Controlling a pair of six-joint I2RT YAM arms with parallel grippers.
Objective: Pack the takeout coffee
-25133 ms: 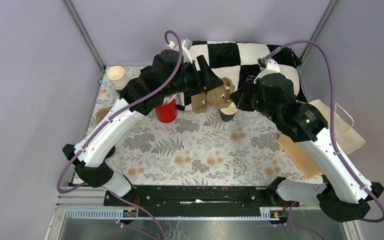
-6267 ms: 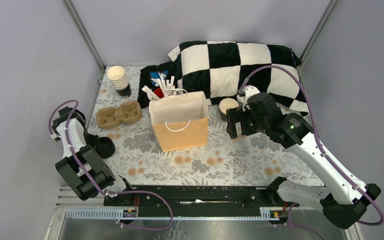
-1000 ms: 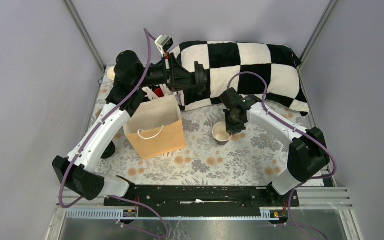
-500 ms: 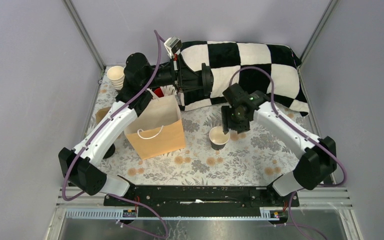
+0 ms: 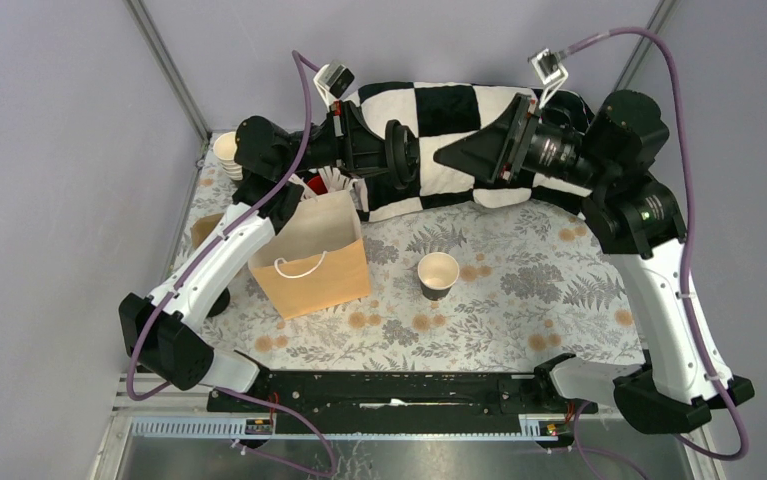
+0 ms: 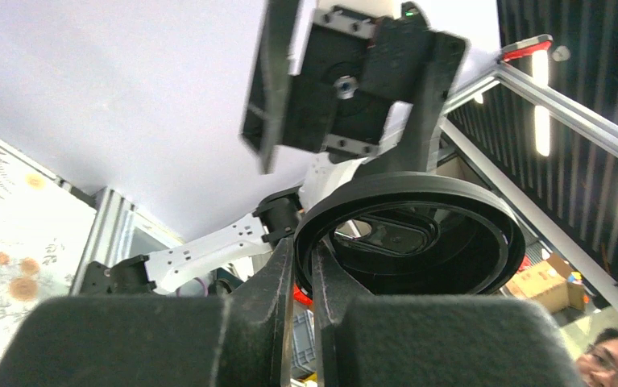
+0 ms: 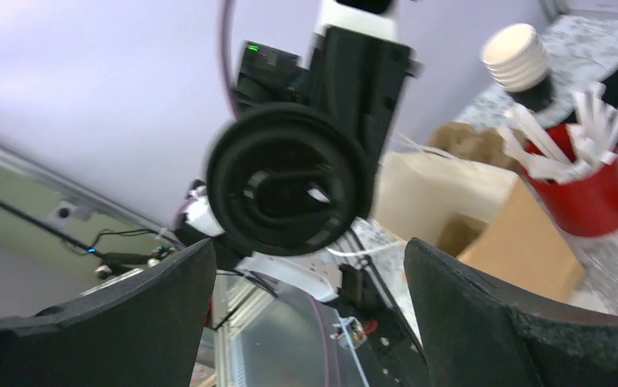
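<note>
The takeout coffee cup (image 5: 438,272), dark outside and white inside, stands upright and open-topped on the floral cloth, right of the paper bag (image 5: 311,255). Nothing touches it. Its black round lid (image 5: 400,160) is held on edge high over the checkered pillow, with my left gripper (image 5: 387,153) shut on its rim. In the left wrist view the fingers (image 6: 289,274) pinch the lid (image 6: 410,234). My right gripper (image 5: 445,155) is raised, open and empty, pointing left at the lid. The right wrist view shows the lid (image 7: 289,179) ahead of the right gripper (image 7: 309,322).
The brown paper bag (image 7: 483,234) stands open. Behind it sit a red cup of white sticks (image 5: 324,182) and a stack of pale beige cups (image 5: 227,150). A checkered pillow (image 5: 559,105) fills the back. A cardboard cup carrier (image 5: 202,228) peeks out left of the bag.
The right gripper opened, left the cup standing on the cloth, then rose up and back to the right and turned towards the lid. The left arm, still holding the lid, barely shifted.
</note>
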